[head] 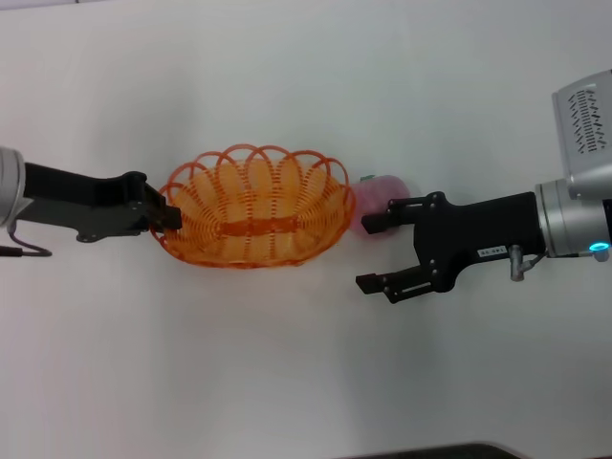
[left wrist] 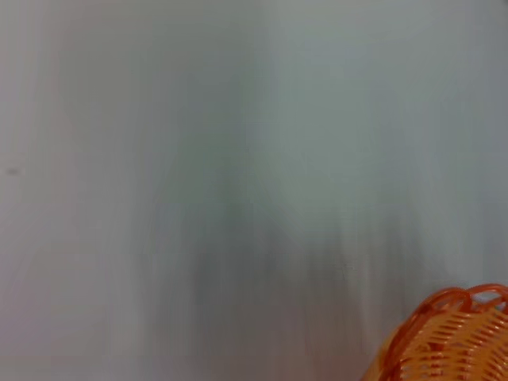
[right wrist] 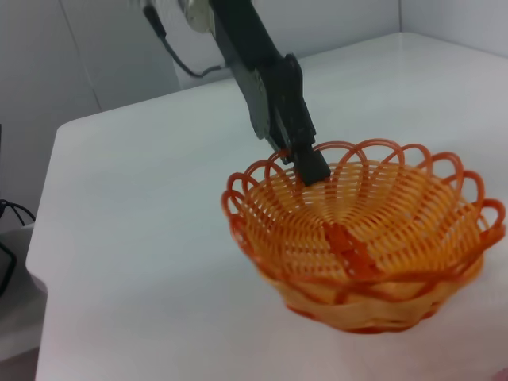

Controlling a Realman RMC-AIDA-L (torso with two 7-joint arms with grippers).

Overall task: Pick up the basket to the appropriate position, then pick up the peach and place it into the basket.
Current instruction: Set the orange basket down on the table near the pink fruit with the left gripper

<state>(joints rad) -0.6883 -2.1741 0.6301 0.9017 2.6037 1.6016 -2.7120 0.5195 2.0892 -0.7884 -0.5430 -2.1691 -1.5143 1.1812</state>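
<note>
The orange wire basket (head: 253,206) sits on the white table at the centre. My left gripper (head: 170,218) is shut on the basket's left rim. The right wrist view shows its fingers (right wrist: 309,168) clamped over the scalloped rim of the basket (right wrist: 381,238). A corner of the basket also shows in the left wrist view (left wrist: 448,337). The pale pink peach (head: 381,189) lies just right of the basket. My right gripper (head: 366,254) is open. Its upper finger overlaps the peach's near side, and the peach is not between the jaws.
The white table (head: 306,382) stretches all round the basket. In the right wrist view its edge (right wrist: 48,262) runs past the basket on the left arm's side, with a wall behind it. A dark strip (head: 449,451) marks the table's front edge.
</note>
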